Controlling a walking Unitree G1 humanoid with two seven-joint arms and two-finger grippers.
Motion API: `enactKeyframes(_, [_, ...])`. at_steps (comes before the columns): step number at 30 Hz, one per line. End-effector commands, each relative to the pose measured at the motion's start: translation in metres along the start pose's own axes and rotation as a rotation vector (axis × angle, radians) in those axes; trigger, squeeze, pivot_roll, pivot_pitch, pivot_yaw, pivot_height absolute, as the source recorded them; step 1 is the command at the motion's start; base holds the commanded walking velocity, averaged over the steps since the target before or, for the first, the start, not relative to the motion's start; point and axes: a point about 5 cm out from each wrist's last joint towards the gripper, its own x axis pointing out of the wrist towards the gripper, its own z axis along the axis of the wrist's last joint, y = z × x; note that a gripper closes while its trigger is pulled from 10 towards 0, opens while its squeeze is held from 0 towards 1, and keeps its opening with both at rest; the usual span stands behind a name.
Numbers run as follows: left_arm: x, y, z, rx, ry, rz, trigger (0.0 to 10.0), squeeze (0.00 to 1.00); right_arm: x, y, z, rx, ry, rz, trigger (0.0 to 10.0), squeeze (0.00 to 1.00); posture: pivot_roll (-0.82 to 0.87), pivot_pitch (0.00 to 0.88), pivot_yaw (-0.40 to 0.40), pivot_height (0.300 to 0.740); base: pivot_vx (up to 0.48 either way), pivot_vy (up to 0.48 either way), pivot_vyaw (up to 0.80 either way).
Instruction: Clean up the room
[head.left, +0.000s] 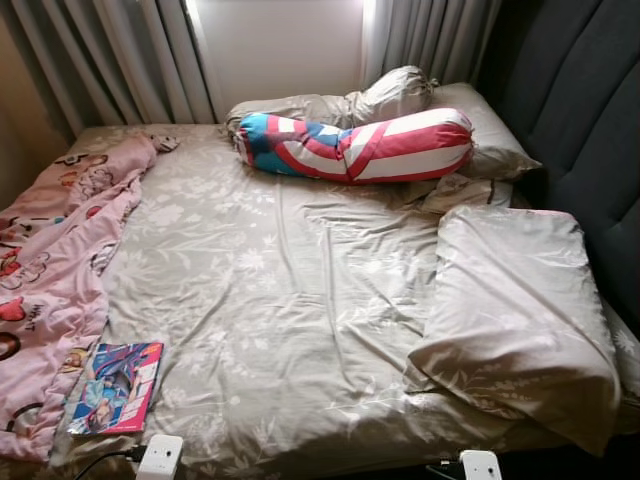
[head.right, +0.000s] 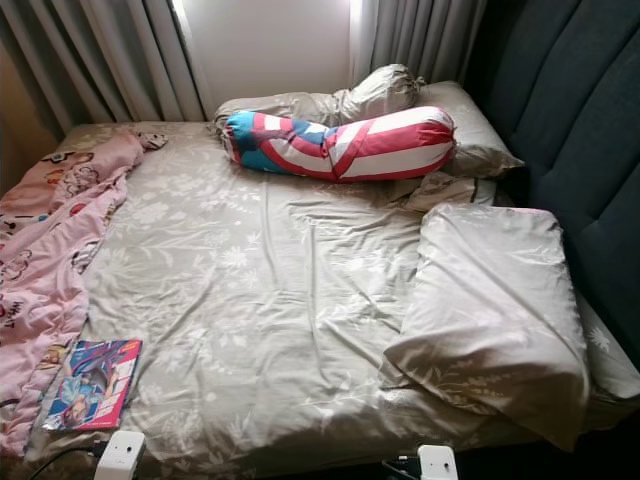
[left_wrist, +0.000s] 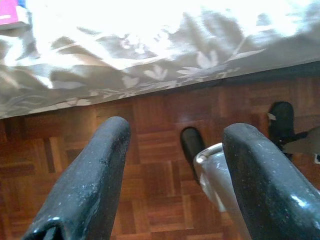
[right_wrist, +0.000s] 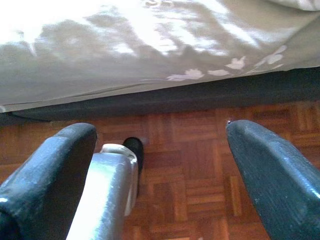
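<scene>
Wrist views: both claws (left_wrist: 172, 175) (right_wrist: 160, 170) hang agape.

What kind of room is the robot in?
A bedroom, most likely. There is a big bed with a grey flowered sheet, pillows by a dark padded headboard, and a pink cartoon blanket along one side.

Your 2 head views look down over the bed (head.left: 300, 300) from its side; both wrist views face the parquet floor (left_wrist: 160, 200) and bed edge, close.
</scene>
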Motion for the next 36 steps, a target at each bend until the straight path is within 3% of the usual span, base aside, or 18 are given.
enactKeyframes(1, [0.0001,-0.0010,-0.0013,-0.002,0.005,-0.002,10.0,0.00,-0.0004,-0.0020,-0.0003,-0.007,0.001,-0.005,10.0,0.00,-0.03,0.000,-0.029,0.740,0.000,-0.379,0.00])
enactKeyframes(29, [0.0000,-0.0009,-0.0014,-0.004,0.005,-0.003,10.0,0.00,-0.0005,-0.0024,-0.0008,-0.009,0.004,-0.015,10.0,0.00,-0.03,0.000,-0.027,0.740,0.000,-0.378,0.00])
enactKeyframes(36, [-0.0001,-0.0005,-0.0020,-0.014,0.006,0.003,10.0,0.00,-0.0007,-0.0027,-0.0011,-0.002,0.002,-0.021,10.0,0.00,-0.03,0.000,-0.027,0.740,0.000,-0.043,0.00])
